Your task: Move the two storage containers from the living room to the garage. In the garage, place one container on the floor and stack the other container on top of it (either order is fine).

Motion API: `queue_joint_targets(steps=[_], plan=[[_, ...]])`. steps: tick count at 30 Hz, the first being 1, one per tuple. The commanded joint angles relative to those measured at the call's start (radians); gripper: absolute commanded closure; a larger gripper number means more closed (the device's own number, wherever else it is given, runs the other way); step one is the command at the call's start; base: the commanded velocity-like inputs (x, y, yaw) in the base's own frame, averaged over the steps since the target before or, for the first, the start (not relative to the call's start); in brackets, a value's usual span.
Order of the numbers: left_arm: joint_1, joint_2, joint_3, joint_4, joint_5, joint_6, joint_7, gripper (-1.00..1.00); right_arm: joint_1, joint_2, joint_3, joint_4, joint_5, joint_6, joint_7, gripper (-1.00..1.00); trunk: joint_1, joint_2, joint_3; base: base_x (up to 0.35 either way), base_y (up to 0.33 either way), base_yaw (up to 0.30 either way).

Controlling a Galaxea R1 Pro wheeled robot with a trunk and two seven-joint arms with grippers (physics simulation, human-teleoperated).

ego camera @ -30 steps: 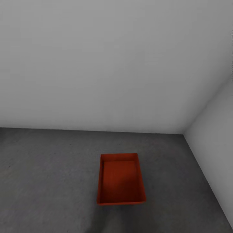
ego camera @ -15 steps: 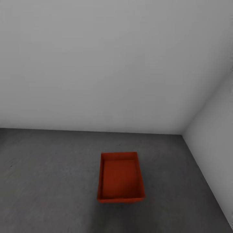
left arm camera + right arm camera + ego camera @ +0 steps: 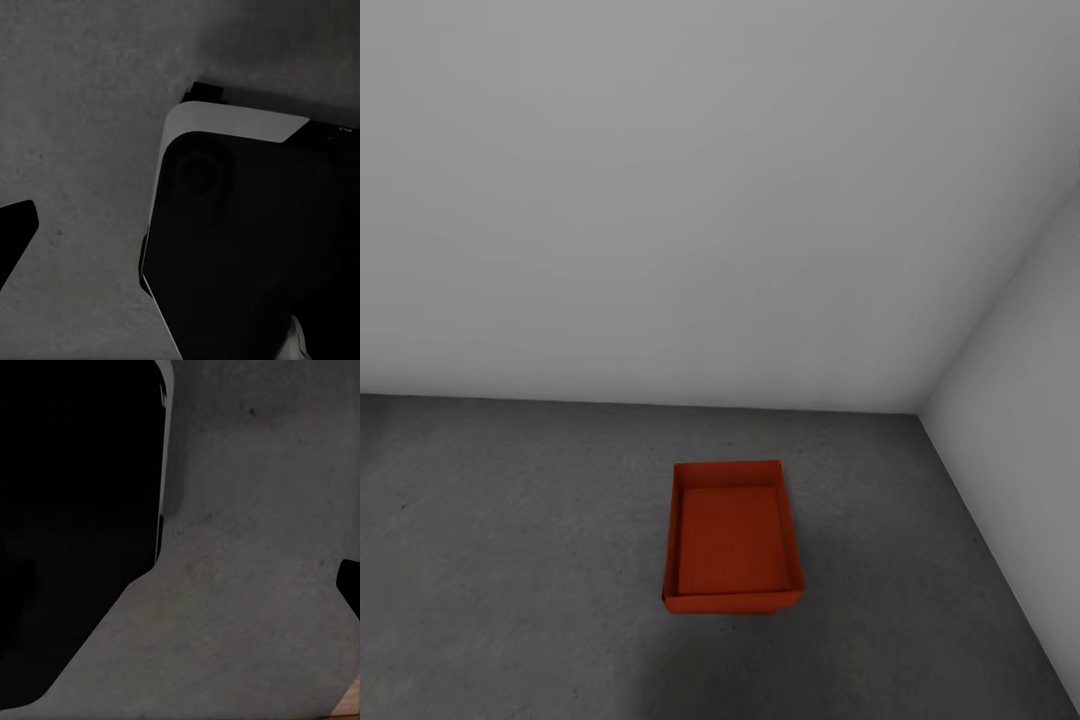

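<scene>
An orange-red storage container (image 3: 732,538) sits stacked on another on the garage floor (image 3: 510,560); likely light, rigid, best rim-gripped. Claw states: cannot tell.

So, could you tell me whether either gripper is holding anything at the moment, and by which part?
It cannot be told: neither wrist view shows the fingers closed on anything. The orange bin sits stacked on top of the other container, untouched.

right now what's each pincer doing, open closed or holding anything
Left pincer: cannot be told; the left wrist view shows dark robot parts over the floor.
Right pincer: cannot be told; same in the right wrist view.
</scene>
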Motion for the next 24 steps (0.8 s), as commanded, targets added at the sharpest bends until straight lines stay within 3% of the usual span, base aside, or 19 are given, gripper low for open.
queue_joint_targets(steps=[1,10,20,24], plan=[[-0.001,0.000,0.006,0.000,0.004,0.002,0.002,-1.00,0.000,0.001,0.008,0.002,-0.009,-0.003,-0.001,-1.00,0.000,-0.001,0.000,-0.002,0.000,0.000],[0.000,0.000,0.006,0.000,0.004,0.002,0.001,-1.00,0.000,0.003,0.008,0.002,-0.009,-0.003,-0.001,-1.00,0.000,-0.001,0.014,0.000,0.000,0.000],[0.079,0.009,0.006,0.000,0.003,0.000,-0.009,-1.00,0.016,0.008,0.010,0.002,-0.009,-0.013,-0.001,-1.00,0.000,-0.001,0.029,0.000,0.000,0.000],[0.101,0.012,0.006,0.000,0.003,-0.001,-0.047,-1.00,0.027,0.010,0.010,0.002,-0.006,-0.014,-0.001,-1.00,0.000,-0.001,0.036,0.000,0.000,0.000]])
